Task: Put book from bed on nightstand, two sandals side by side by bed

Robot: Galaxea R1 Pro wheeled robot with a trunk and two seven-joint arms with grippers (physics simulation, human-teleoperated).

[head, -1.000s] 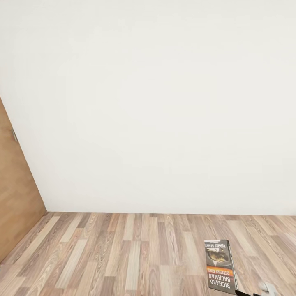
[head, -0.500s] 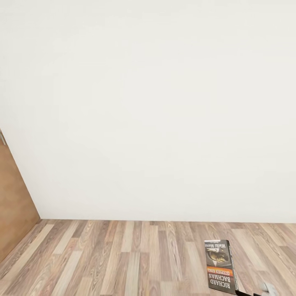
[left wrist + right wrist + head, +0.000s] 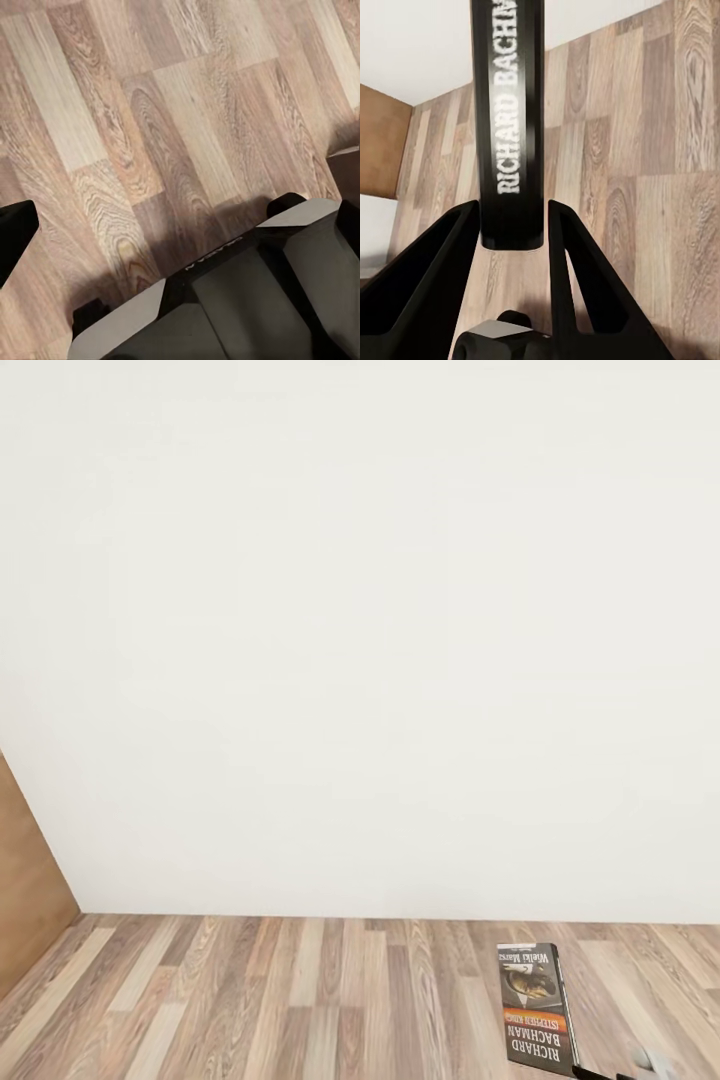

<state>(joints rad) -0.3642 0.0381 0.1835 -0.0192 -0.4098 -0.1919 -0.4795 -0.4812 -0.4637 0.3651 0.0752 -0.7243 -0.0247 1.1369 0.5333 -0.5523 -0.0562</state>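
Book being carried upright over the wood floor

The book (image 3: 510, 124) is sitting spine-out between the right tool's (image 3: 512, 225) two black fingers — clamped on both sides, above the plank floor (image 3: 300, 1000) near a white wall (image 3: 360, 640). The left tool is facing the floor (image 3: 150, 127); I cannot tell its opening.

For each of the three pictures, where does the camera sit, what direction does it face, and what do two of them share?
Head view: from the robot's head, facing a white wall and wood-plank floor; the book stands upright at lower right.
Left wrist view: on the left arm, looking down at the floor; dark parts of the robot's body show.
Right wrist view: on the right arm, looking along the right claw, shut on the book's spine.
Shared: head and right wrist views both show the book.
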